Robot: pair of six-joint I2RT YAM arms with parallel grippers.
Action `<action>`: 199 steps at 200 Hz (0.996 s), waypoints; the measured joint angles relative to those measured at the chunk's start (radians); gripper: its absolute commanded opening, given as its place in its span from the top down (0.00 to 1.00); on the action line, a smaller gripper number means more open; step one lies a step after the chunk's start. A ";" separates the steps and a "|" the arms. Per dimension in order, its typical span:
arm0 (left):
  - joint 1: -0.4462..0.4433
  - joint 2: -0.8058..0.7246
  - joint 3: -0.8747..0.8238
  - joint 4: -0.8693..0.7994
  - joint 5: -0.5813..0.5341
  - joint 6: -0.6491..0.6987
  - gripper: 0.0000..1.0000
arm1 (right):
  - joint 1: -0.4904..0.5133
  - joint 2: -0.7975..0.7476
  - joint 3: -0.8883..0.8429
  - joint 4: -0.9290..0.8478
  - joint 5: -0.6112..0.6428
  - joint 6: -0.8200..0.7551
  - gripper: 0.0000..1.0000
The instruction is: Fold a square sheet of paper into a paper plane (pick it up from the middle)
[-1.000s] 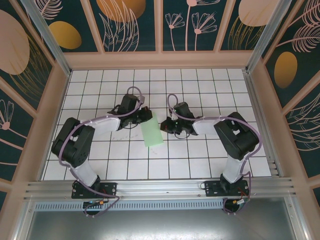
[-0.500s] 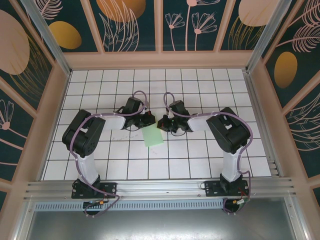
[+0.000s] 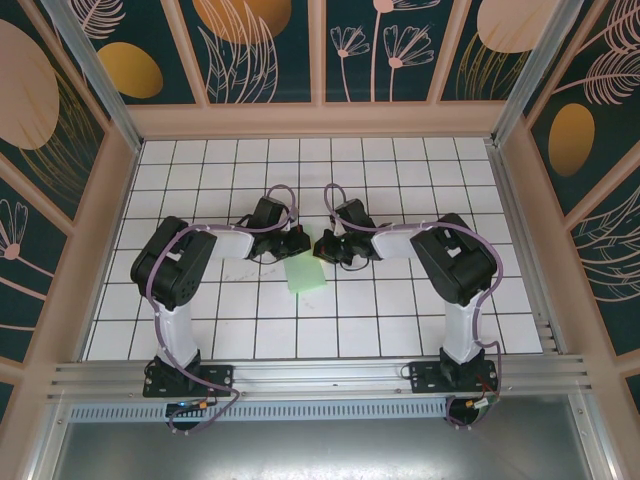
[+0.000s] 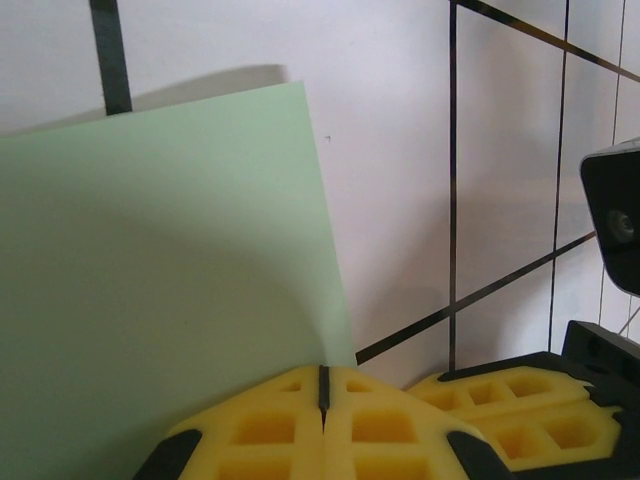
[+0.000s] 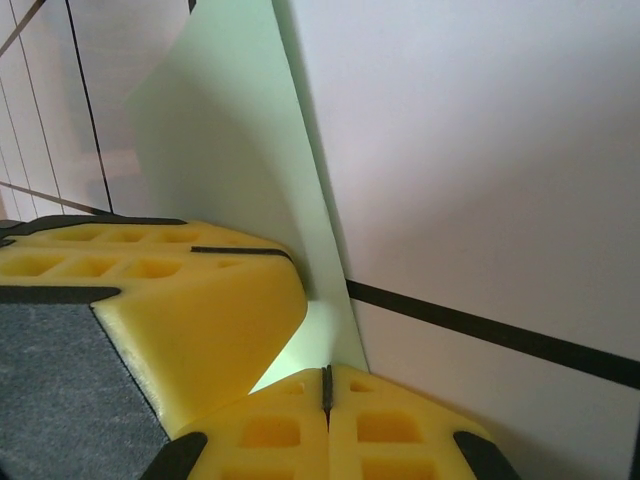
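Observation:
The pale mint-green sheet of paper (image 3: 305, 276) lies near the middle of the gridded table, its far edge lifted and curved. My left gripper (image 3: 299, 245) and right gripper (image 3: 321, 248) meet side by side at its right edge. In the left wrist view the paper (image 4: 160, 280) runs into the left gripper (image 4: 322, 385), whose yellow jaws are pressed shut on its right edge; the right gripper's fingers (image 4: 520, 405) sit just beside. In the right wrist view the paper (image 5: 220, 130) rises like a wall and its edge is pinched in the shut right gripper (image 5: 326, 385), next to the left gripper's fingers (image 5: 190, 290).
The white gridded table (image 3: 400, 310) is boxed in by dark, tan-framed walls on three sides, with an aluminium rail (image 3: 320, 375) along the near edge. Both arms bend inward from their bases, elbows out to the sides.
Both grippers have drawn closer together at the paper's right edge. The green shape looks no shorter from above than a second ago, its far end still showing beyond the grippers.

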 measured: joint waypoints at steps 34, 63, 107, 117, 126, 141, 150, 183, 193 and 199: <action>-0.003 0.000 0.000 -0.001 -0.012 -0.008 1.00 | 0.006 -0.003 0.000 -0.013 0.000 -0.039 1.00; -0.003 0.000 -0.002 0.000 -0.018 -0.015 1.00 | 0.027 -0.033 -0.034 -0.023 0.006 -0.064 1.00; -0.004 0.000 -0.008 0.011 -0.020 -0.023 1.00 | 0.066 -0.124 -0.150 -0.026 0.007 -0.066 1.00; -0.004 0.000 -0.010 0.014 -0.019 -0.023 1.00 | 0.071 -0.145 -0.179 -0.020 0.007 -0.063 1.00; -0.004 0.000 -0.011 0.017 -0.019 -0.023 1.00 | 0.075 -0.163 -0.203 -0.016 0.006 -0.060 1.00; -0.004 -0.001 -0.014 0.022 -0.019 -0.023 1.00 | 0.080 -0.191 -0.240 -0.005 0.007 -0.058 1.00; -0.004 -0.002 -0.014 0.024 -0.019 -0.023 1.00 | 0.081 -0.209 -0.258 -0.008 0.007 -0.056 1.00; -0.002 -0.002 -0.015 0.030 0.001 -0.013 1.00 | 0.077 -0.261 -0.280 -0.053 0.009 -0.061 1.00; -0.002 -0.003 -0.015 0.030 0.007 -0.006 0.94 | 0.074 -0.274 -0.275 -0.053 0.011 -0.063 1.00; -0.002 -0.006 -0.015 0.029 0.007 -0.002 0.90 | 0.071 -0.278 -0.268 -0.053 0.012 -0.063 1.00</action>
